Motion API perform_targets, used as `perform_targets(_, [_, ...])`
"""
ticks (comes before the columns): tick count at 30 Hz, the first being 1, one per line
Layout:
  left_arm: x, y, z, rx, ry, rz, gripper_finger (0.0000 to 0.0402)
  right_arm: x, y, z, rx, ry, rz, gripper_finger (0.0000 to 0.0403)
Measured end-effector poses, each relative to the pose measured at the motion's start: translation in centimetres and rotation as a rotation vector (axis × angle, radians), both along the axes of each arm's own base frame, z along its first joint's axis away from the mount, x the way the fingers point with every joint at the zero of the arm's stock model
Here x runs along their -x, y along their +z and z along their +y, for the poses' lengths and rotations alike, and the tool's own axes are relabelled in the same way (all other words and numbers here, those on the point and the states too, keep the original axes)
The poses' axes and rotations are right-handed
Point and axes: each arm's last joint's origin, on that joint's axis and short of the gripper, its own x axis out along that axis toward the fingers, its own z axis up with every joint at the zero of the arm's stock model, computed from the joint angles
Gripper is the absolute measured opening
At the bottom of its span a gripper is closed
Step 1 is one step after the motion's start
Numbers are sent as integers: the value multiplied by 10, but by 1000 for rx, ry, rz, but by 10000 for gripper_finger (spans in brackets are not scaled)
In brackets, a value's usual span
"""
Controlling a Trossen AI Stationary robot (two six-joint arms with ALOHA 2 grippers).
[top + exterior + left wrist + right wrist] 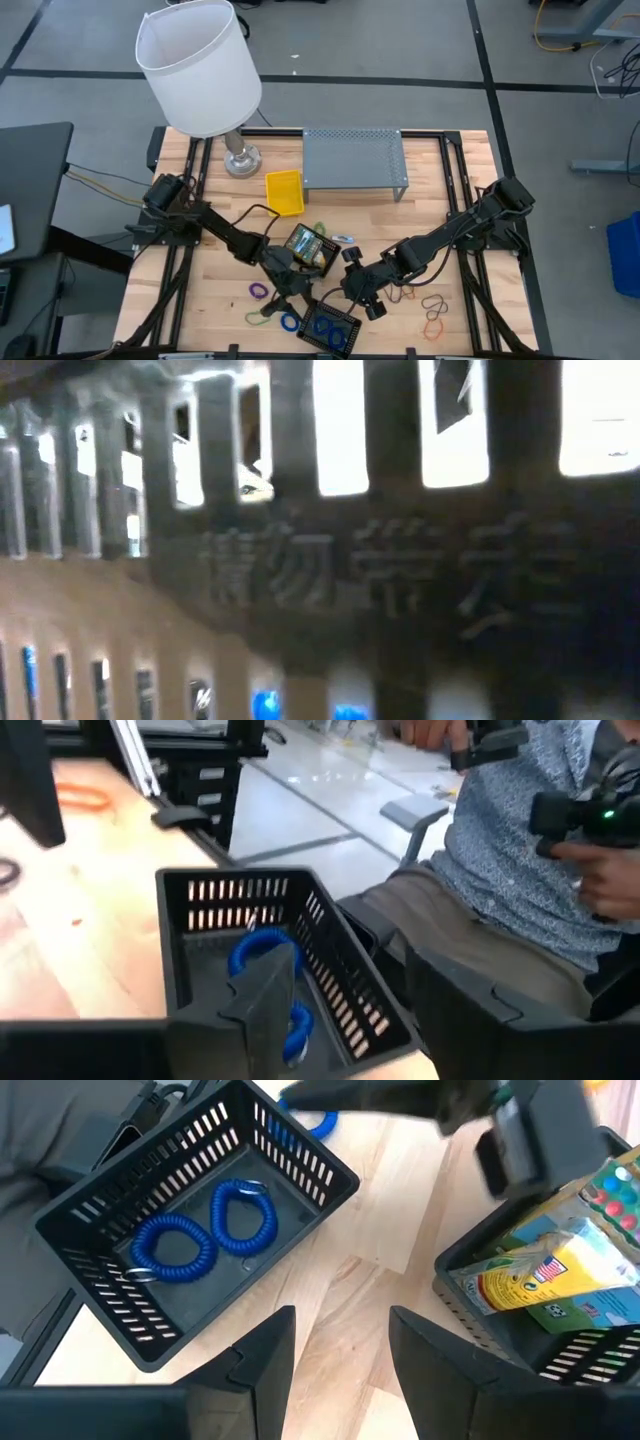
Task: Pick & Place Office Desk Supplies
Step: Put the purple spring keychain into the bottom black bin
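Your left gripper (292, 305) hangs over the black basket (330, 327) at the table's (470, 320) near edge; its jaws stand part open. Two blue coil bands (210, 1230) lie inside, so this looks like a drop. The right gripper (368, 300), jaws apart and empty, waits beside it. Next, fetch a loose band (433, 322) toward the near-right corner; both arms crowd the basket.

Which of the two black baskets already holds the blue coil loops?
The black basket at the table's front edge; the other basket holds crayon boxes.
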Motion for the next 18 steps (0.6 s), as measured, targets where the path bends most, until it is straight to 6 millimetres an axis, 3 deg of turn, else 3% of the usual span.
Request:
perform_targets(6, [17, 19, -1, -119, 51, 85, 170, 1, -1, -1, 5, -7, 19, 169])
perform_targets(11, [45, 34, -7, -245, 94, 201, 165, 2, -1, -1, 5, -7, 21, 169])
perform_targets(18, [83, 26, -16, -474, 262, 431, 167, 2, -1, -1, 7, -7, 22, 169])
